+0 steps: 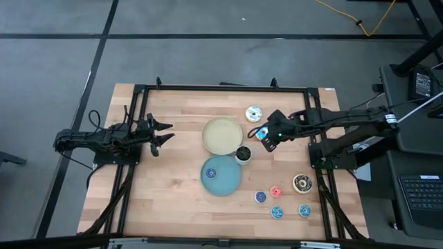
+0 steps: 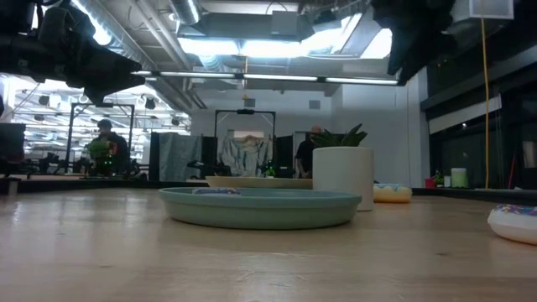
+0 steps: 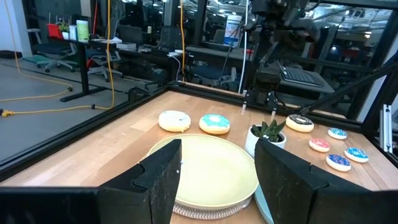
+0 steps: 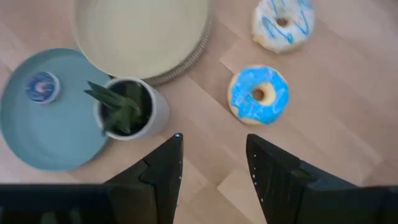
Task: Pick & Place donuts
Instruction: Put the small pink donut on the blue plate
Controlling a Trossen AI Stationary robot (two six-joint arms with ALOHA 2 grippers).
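Right pincer [image 4: 211,168] open, empty — poised over blue-iced donut [image 4: 259,94] mid-tabletop, likely lining up a grab; left pincer [image 3: 217,180] open, waiting.

Light-blue-iced donut [image 1: 261,132] half hidden under right hand [image 1: 266,136]; white donut [image 2: 514,223] cut by low view's edge

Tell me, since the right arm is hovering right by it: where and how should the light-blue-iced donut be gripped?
Across its ring, from straight above. The light-blue-iced donut lies flat on the table, hole up, apart from the white-iced donut and the potted plant. The open right end effector could probably straddle its outer rim; one finger in the hole looks tight.
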